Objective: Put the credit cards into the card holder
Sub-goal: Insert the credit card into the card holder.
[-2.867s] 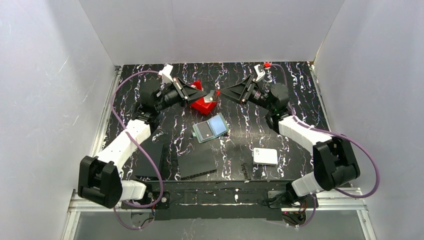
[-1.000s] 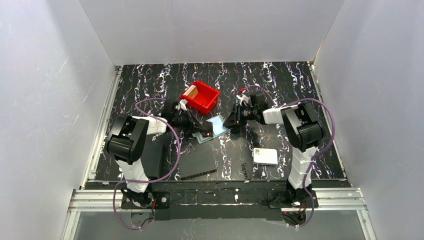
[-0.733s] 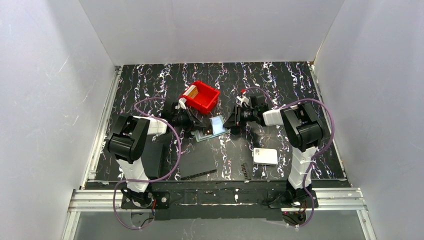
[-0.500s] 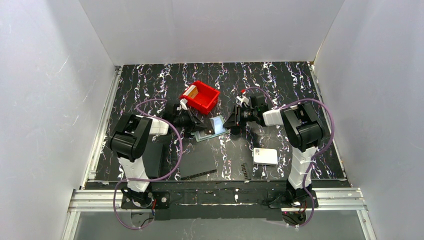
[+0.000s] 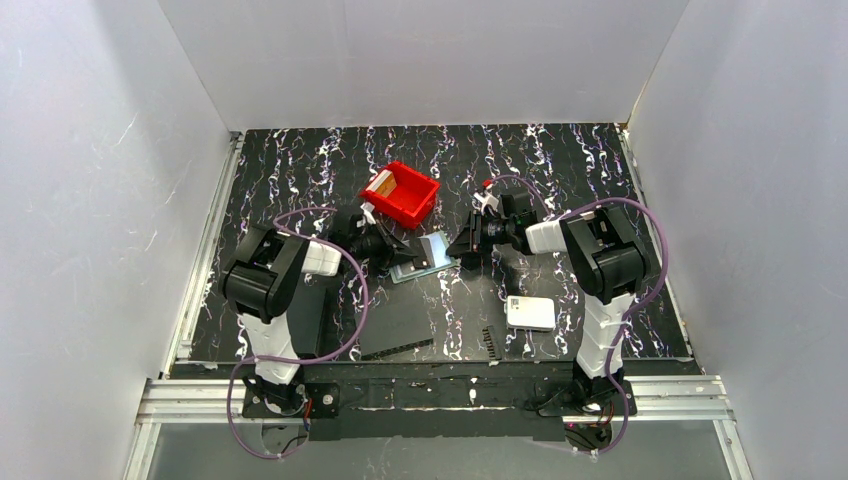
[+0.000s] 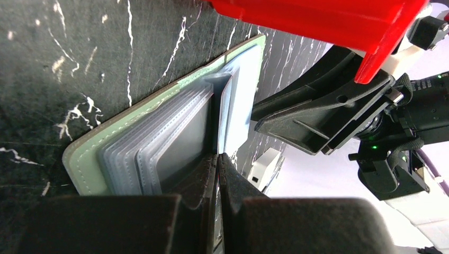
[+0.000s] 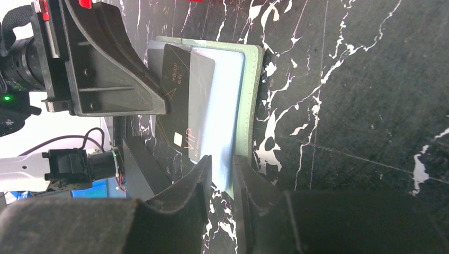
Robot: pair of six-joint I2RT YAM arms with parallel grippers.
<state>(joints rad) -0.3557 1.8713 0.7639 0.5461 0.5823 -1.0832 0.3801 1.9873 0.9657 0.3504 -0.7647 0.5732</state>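
Insertion step: left gripper [image 6: 217,159] pinched a dark card [image 7: 182,106] half into the holder [image 7: 249,106], right gripper [image 7: 222,161] nipped its pocket leaves; next likely a straight push home, then release.

1. The card holder [image 7: 253,95], caught between the fingertips of the right gripper [image 7: 222,163], has a pale grey-green cover stitched in the same colour along its rim
2. Its pockets [image 6: 174,143], just ahead of the left gripper [image 6: 217,157], are translucent pale blue-grey
3. The card [image 7: 180,106], ahead and left of the right gripper's tips, is black with thin gold lines and gold "VIP" lettering
4. Both grippers' fingers [image 7: 174,211] are black
5. The bin [image 6: 328,21] above the left gripper's tips is bright red
6. The table [image 7: 344,79] beneath both tools is black with white marbled veins
7. The cables [image 5: 350,300] trailing behind the grippers are purple
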